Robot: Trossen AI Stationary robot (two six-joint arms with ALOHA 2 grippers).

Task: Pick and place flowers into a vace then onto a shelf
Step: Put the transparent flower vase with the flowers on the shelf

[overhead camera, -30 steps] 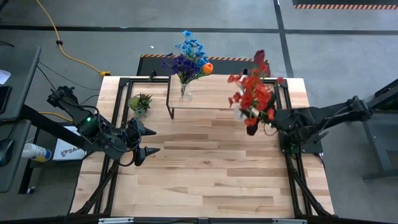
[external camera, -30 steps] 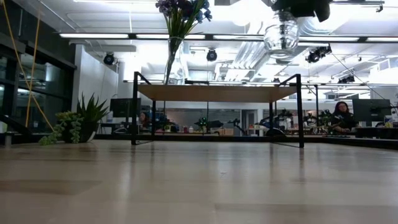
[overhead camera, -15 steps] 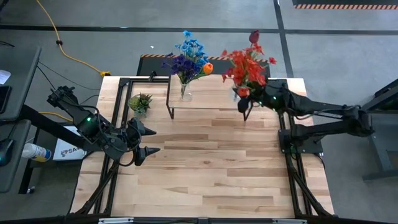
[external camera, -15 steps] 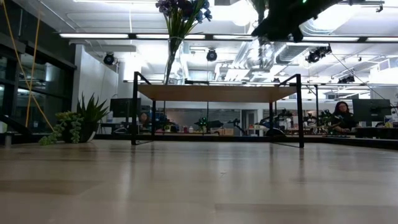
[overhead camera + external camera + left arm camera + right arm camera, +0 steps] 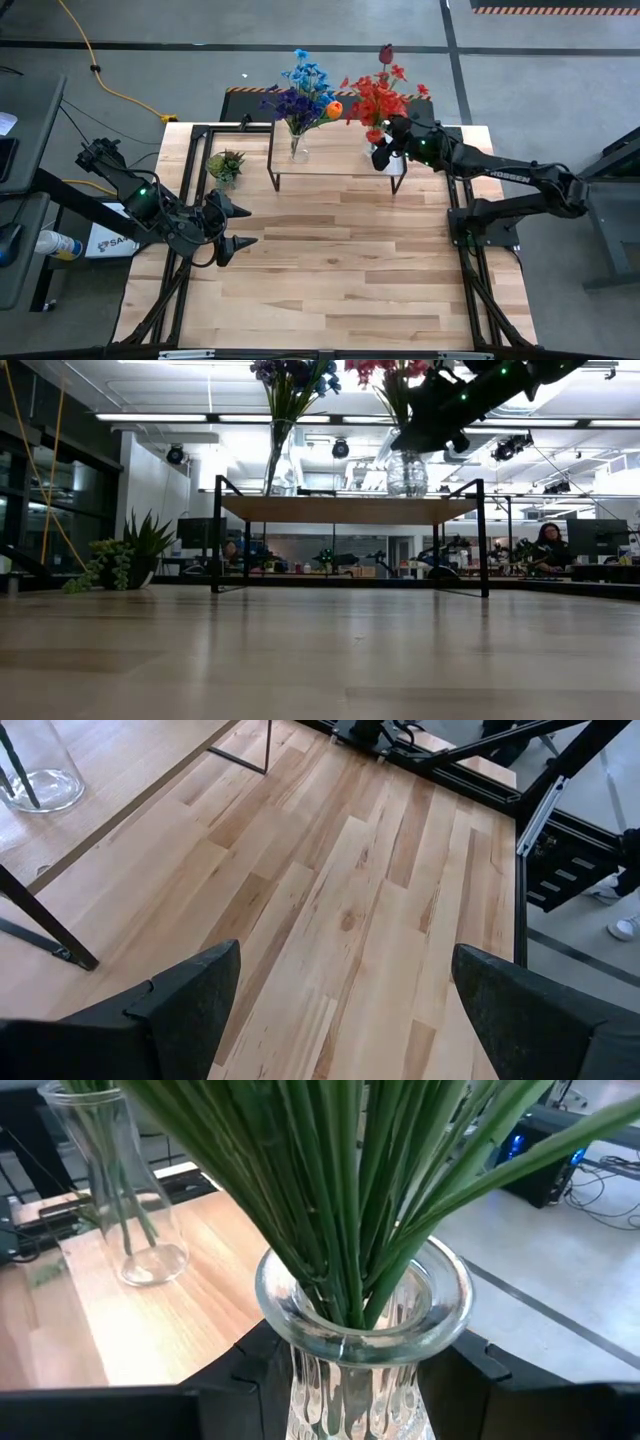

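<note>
A clear ribbed vase of red flowers, with one dark maroon tulip, stands upright at the right end of the low wooden shelf. My right gripper is shut on this vase. A second glass vase with blue, purple and orange flowers rests by its base on the shelf's left part. My left gripper hangs open over the table's left side, far from both vases. My right gripper pinches the vase's neck just under the flared rim, one finger on each side. It comes almost level from the table's right side. The vase is upright, its base at the shelf top; whether it rests there I cannot tell.
A small spiky green potted plant stands on the table left of the shelf. Black frame rails run along the table's left and right edges. Bare wood lies between the shelf and the near edge. People sit in the room beyond the table.
My right gripper has carried the vase of red flowers from near the table's right edge toward the far left and down to the shelf's right end. The bunch, tilted before, now stands upright. The gripper has stayed shut on the vase.
</note>
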